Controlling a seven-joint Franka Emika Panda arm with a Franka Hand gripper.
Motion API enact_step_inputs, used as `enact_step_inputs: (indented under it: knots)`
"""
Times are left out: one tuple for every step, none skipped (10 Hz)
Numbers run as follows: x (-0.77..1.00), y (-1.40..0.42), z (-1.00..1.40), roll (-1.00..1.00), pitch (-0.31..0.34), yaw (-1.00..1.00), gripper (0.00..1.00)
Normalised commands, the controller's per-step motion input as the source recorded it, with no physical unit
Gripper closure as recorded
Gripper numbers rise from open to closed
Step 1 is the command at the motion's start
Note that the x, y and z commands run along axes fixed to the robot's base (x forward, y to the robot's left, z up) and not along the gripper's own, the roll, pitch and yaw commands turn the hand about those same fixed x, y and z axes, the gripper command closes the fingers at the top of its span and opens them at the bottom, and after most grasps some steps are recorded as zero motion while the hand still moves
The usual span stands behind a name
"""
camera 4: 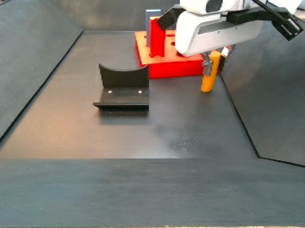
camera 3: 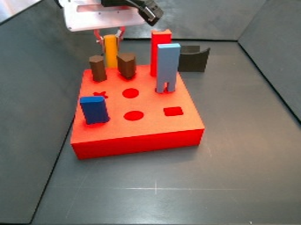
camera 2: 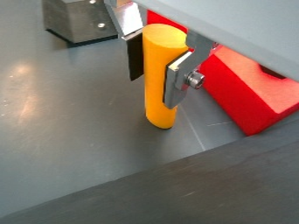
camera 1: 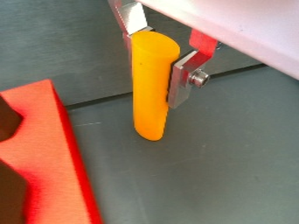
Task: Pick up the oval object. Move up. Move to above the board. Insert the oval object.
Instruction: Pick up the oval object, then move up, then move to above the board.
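Gripper (camera 1: 163, 59) fingers (camera 2: 179, 77) clasp the upright oval object (camera 1: 152, 87), standing on the table (camera 1: 211, 157) just beside the board (camera 1: 47, 149); lift straight up, keeping it vertical and firmly held.

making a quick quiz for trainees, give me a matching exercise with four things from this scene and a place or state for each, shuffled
Things:
1. oval object
2. pincer
3. fixture
4. tall blue block

Places or states:
A. stands in the red board
B. on the floor away from the board, nothing in it
C. upright on the grey floor beside the board
D. fingers on either side of the orange peg, near its top

Pairs: 1-C, 2-D, 3-B, 4-A
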Motion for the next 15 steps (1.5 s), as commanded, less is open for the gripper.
enact_step_inputs:
  knots:
    - [0.00, 0.00, 0.00, 0.00, 0.000, 0.00, 1.00]
    - [0.00, 0.00, 0.00, 0.00, 0.000, 0.00, 1.00]
    - [0.00, 0.00, 0.00, 0.00, 0.000, 0.00, 1.00]
    - [0.00, 0.00, 0.00, 0.00, 0.000, 0.00, 1.00]
    - [0.00, 0.00, 0.83, 0.00, 0.000, 0.00, 1.00]
    - [0.01, -0.03, 0.84, 0.00, -0.001, -0.01, 1.00]
    - [-0.03, -0.03, 0.73, 0.00, 0.042, -0.01, 1.00]
    - [-0.02, -0.01, 0.62, 0.01, 0.054, -0.01, 1.00]
    - [-0.02, 0.00, 0.43, 0.03, 0.056, -0.01, 1.00]
    - [-0.01, 0.01, 0.28, 0.04, 0.051, -0.01, 1.00]
    - [-0.01, -0.08, 1.00, -0.16, -0.011, -0.24, 1.00]
    - [0.00, -0.08, 1.00, -0.16, -0.012, -0.24, 1.00]
    - [-0.01, -0.07, 1.00, -0.15, 0.009, -0.17, 1.00]
    - [-0.01, -0.06, 1.00, -0.14, 0.020, -0.12, 1.00]
    - [-0.01, -0.06, 1.00, -0.13, 0.032, -0.08, 1.00]
